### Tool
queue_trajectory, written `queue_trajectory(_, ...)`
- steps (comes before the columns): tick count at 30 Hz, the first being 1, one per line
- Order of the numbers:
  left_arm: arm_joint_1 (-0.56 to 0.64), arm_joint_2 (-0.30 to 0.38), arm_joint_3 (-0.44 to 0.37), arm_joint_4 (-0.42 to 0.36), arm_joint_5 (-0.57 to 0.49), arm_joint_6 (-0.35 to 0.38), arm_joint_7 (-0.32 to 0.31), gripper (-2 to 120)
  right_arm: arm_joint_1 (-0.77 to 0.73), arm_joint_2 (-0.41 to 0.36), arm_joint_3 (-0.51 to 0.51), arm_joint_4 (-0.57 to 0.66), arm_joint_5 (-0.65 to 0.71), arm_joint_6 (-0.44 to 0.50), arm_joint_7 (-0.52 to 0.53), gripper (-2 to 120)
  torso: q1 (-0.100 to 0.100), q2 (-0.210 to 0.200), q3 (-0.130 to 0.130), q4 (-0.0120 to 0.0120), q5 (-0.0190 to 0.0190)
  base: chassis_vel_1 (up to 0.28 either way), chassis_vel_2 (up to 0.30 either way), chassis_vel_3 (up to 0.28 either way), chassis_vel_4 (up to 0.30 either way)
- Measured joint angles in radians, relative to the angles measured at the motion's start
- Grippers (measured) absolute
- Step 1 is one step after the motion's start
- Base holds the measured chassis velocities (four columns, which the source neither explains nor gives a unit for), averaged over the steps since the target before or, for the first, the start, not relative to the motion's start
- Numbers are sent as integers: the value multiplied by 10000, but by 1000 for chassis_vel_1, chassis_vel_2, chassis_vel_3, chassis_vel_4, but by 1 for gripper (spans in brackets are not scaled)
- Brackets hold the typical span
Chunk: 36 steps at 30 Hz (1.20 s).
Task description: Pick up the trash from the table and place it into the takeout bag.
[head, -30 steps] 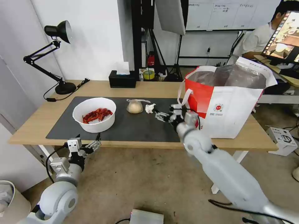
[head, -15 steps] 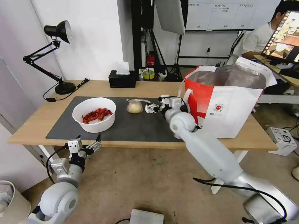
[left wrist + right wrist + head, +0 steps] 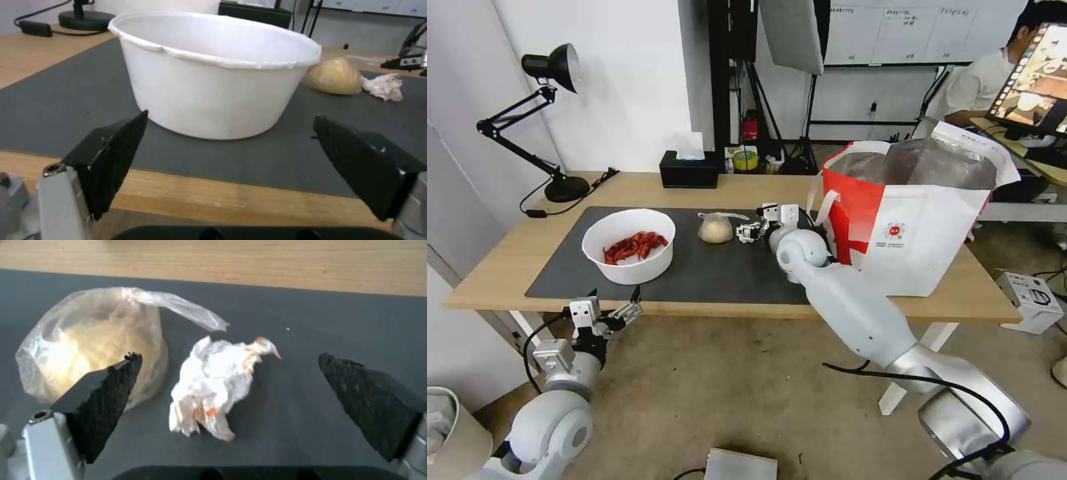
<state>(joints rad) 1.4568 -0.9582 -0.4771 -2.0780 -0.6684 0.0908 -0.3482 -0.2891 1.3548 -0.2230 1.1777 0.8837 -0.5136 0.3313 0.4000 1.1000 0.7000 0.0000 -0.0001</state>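
Right wrist view put your right hand (image 3: pixel 229 390) spread wide and released over the tissue (image 3: pixel 216 386), one finger on each side of the crumpled, stained wad and neither touching it. The tissue lay on the dark mat (image 3: pixel 338 326), just beside the knotted bag (image 3: pixel 89 346) with its beige lump. You were at the reach-and-grasp step for the tissue; by my reading your next move called for lowering a little and closing without catching the bag's loose plastic tail. Beyond that hand, the takeout bag (image 3: pixel 920 220) stood open on the bench (image 3: pixel 627 187), near the arm's elbow. Your left hand (image 3: pixel 608 313) hung idle just above the bench's front edge, fingers apart, facing the bowl (image 3: pixel 213 73) of shells.
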Motion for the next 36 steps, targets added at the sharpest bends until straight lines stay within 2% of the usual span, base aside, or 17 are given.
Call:
queue_trajectory(5,-3,6,-2,3,-6,-10,37,100,271,277,-2,-576,-40,-24,-325,100,0,0,0,0,0,0,0,0,0)
queue_trajectory(16,-62,46,-26,81,-47,-23,67,100,425,340,-197,-902,-759,-458,-581,100,0,0,0,0,1,0,0,0,0)
queue_trajectory(34,-27,35,-73,46,-71,-49,86,100,705,508,-418,-1463,-993,-661,-988,100,0,0,0,0,1,0,0,0,0)
queue_trajectory(36,14,17,-98,25,-71,-56,87,100,712,542,-423,-1514,-974,-698,-1050,93,0,0,0,0,1,0,0,0,0)
